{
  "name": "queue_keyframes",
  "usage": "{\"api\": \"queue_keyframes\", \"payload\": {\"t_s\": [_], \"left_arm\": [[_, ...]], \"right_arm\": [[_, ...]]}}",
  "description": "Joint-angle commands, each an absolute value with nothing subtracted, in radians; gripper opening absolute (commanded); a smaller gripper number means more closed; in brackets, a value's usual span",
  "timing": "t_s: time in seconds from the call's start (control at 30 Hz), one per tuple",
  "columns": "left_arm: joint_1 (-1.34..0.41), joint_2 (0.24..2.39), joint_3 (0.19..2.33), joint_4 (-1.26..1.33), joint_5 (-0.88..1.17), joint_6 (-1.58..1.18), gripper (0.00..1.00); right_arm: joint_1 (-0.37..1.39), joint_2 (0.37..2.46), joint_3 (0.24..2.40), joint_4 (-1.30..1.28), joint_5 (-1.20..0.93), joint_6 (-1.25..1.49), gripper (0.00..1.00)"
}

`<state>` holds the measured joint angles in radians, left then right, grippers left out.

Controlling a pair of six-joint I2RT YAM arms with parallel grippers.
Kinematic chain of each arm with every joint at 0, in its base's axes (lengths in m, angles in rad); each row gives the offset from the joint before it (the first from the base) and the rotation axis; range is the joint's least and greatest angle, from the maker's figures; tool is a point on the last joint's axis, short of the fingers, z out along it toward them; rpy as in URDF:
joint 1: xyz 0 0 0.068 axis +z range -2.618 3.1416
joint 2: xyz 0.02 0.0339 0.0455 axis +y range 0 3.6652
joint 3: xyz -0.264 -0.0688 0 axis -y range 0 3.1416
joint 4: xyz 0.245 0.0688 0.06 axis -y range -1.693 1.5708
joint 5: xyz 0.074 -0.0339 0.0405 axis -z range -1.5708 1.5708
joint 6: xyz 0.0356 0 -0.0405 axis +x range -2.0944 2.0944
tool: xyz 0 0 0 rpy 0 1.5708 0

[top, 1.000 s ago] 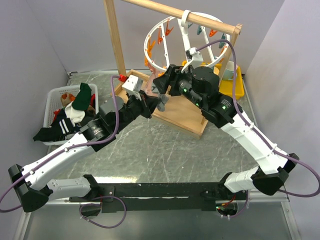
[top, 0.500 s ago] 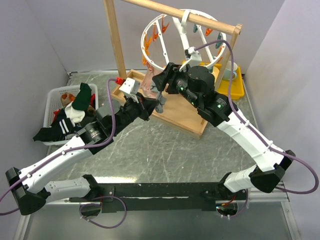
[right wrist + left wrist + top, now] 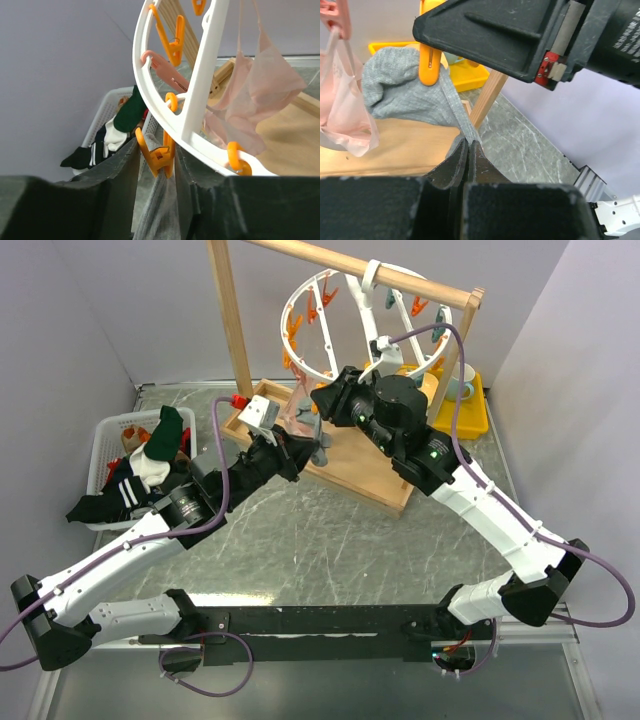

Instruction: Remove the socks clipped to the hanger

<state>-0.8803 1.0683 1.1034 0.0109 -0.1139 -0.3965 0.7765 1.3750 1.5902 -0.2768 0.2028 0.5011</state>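
Note:
The white ring hanger (image 3: 330,315) hangs from the wooden rack's bar, tilted. A grey sock (image 3: 405,90) hangs from an orange clothespin (image 3: 430,65) on the ring. My left gripper (image 3: 469,143) is shut on the sock's lower end, just below the ring (image 3: 312,452). My right gripper (image 3: 159,157) is closed around that same orange clothespin (image 3: 157,155), one finger against each leg; the grey sock (image 3: 162,210) still hangs from the pin. A pale pink sock (image 3: 255,95) is clipped beside it and also shows in the top view (image 3: 298,412). Several empty orange and teal pins dangle from the ring.
The wooden rack's upright (image 3: 228,310) and base board (image 3: 365,475) stand right behind both grippers. A white mesh basket (image 3: 108,435) at the left holds several socks, black, dark green and white. A yellow tray (image 3: 475,405) sits at the back right.
The right gripper has stayed at the ring's lower edge and closed around the orange pin. The ring hangs much as before, and the pink sock still shows. The left gripper shifted slightly.

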Motion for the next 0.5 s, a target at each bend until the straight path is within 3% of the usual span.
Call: {"api": "queue_keyframes", "payload": {"t_s": [0.0, 0.17, 0.3, 0.47], "left_arm": [[-0.888, 1.049, 1.108, 0.052, -0.068, -0.428, 0.01], [-0.888, 1.063, 1.088, 0.049, -0.028, -0.457, 0.01], [-0.888, 1.083, 1.063, -0.033, -0.023, -0.425, 0.01], [-0.888, 1.106, 1.092, -0.302, -0.191, -0.405, 0.01]], "right_arm": [[0.776, 1.345, 1.578, -0.186, 0.242, 0.477, 0.33], [0.775, 1.339, 1.577, -0.187, 0.261, 0.453, 0.25], [0.776, 1.312, 1.554, -0.175, 0.271, 0.443, 0.25], [0.775, 1.269, 1.508, -0.164, 0.293, 0.430, 0.26]]}}
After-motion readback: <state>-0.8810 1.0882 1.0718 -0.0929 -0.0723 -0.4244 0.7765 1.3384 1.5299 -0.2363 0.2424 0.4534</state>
